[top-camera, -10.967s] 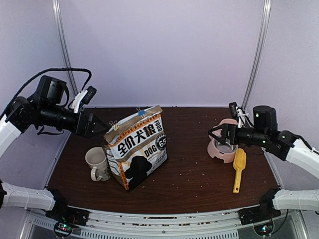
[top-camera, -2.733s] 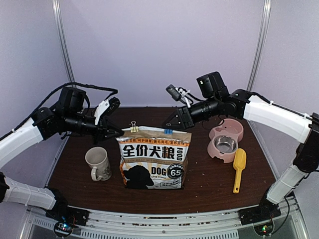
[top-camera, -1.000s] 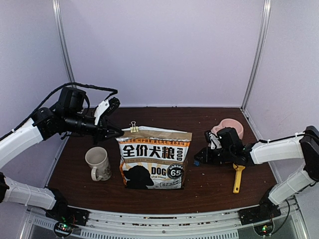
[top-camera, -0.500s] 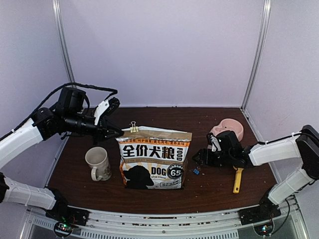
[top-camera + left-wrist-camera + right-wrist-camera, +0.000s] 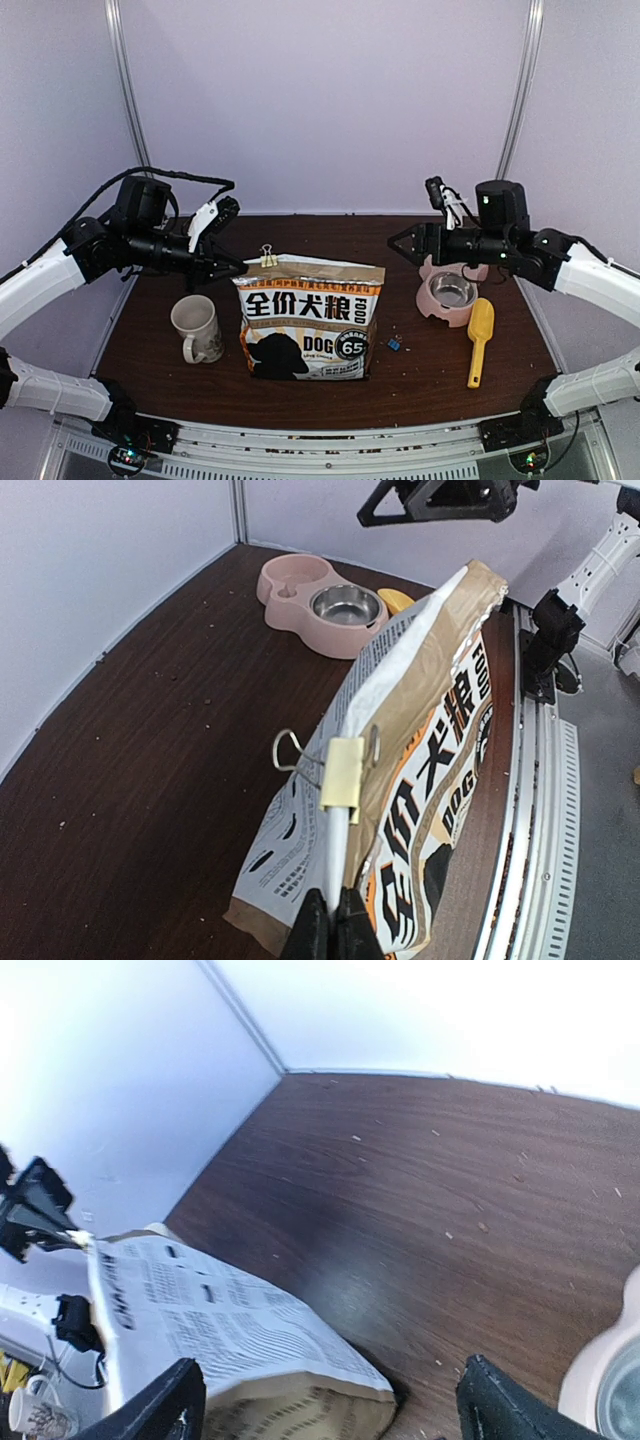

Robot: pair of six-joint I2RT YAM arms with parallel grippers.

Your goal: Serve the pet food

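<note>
While the left gripper point(image 5: 236, 268) pinches the folded top of the DOG FOOD bag point(image 5: 305, 320) at its left corner, just beside the binder clip point(image 5: 268, 256), the kibble is unseen, presumably inside. The right gripper point(image 5: 398, 242), spread and empty, hovers past the bag's right end. It points along the seam toward the clip, and its arm is extended.

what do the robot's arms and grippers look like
The left arm and right arm have white tubular shells with black joints and motor housings. The left gripper and right gripper are black, two-fingered and tapered. A black cable loops over the left arm.
</note>
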